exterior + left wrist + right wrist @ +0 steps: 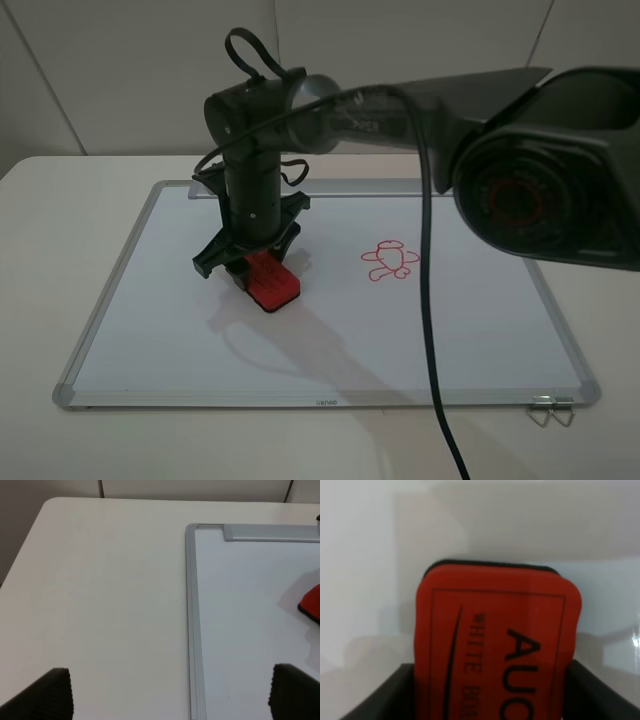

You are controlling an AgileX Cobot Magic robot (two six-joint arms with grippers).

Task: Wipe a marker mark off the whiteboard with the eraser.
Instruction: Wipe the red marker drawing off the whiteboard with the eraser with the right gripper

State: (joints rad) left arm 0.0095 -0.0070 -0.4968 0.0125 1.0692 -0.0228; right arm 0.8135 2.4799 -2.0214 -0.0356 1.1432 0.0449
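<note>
The whiteboard (180, 330) lies flat on the table. Over its left half, my right gripper (250, 262) reaches across from the right and is shut on the red eraser (272, 282), which rests on or just above the board. The right wrist view shows the eraser (495, 645) between two dark fingers (380, 700), its black felt edge against the white surface (370, 555). No angular red marker mark shows; it is hidden or out of view. My left gripper (170, 690) stands open above the bare table beside the board's edge (190, 630), with the eraser (312, 602) far off at the side.
A red rounded cartoon figure (388, 262) is drawn right of the board's centre. The right arm's black cable (430, 300) hangs across the board's right half. Metal clips (552, 410) sit at the front right corner. The silver tray strip (270, 532) runs along the far edge.
</note>
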